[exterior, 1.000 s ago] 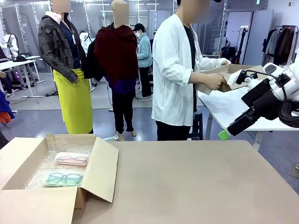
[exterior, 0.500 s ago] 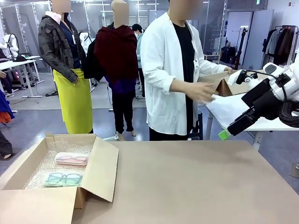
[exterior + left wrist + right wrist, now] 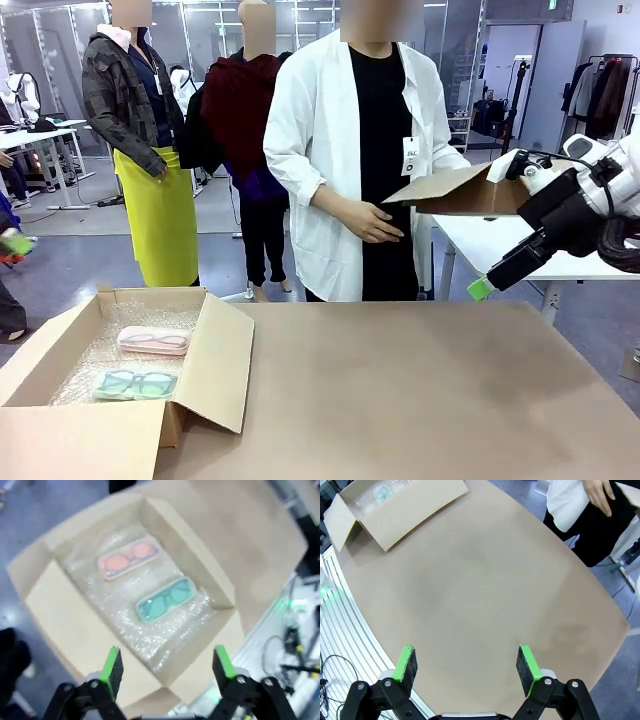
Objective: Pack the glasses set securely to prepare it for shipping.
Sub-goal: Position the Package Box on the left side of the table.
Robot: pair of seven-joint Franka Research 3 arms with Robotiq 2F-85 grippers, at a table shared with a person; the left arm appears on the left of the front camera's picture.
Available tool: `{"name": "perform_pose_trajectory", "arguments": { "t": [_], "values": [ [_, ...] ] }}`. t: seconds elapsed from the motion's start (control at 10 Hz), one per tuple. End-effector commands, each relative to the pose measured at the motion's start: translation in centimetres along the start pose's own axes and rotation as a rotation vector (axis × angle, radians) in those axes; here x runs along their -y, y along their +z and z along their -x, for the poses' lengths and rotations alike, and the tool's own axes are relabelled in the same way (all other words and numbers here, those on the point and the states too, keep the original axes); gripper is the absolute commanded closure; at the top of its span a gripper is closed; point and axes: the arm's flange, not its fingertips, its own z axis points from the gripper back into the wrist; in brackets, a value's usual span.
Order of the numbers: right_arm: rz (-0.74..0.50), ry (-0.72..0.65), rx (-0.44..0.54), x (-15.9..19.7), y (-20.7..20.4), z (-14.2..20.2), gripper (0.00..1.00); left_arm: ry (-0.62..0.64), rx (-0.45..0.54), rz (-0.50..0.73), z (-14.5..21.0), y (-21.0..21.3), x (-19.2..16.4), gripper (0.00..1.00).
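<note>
Two glasses cases, pink case (image 3: 129, 560) and mint case (image 3: 165, 599), show no readable writing.

Open tabletop (image 3: 420, 390) right of upright box flap (image 3: 215, 362).

There are two glasses cases: one pink case (image 3: 128, 559) and one green case (image 3: 165, 600). They lie in one open box (image 3: 60, 605), past the fingertips of the left gripper (image 3: 167, 661). There are two grippers; the right gripper (image 3: 465, 666) is the other. One person (image 3: 365, 160) stands holding one brown cardboard box (image 3: 465, 190).
</note>
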Motion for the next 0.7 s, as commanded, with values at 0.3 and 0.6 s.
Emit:
{"name": "perform_pose_trajectory", "arguments": {
  "t": [0.3,0.6],
  "values": [
    [0.007,0.01,0.0,-0.2,0.0,0.0,0.0,-0.205,-0.02,-0.037,-1.9,-5.0,8.4,0.1],
    [0.007,0.01,0.0,-0.2,0.0,0.0,0.0,-0.201,-0.029,-0.003,-3.1,-5.4,9.3,0.1]
  ]
}}
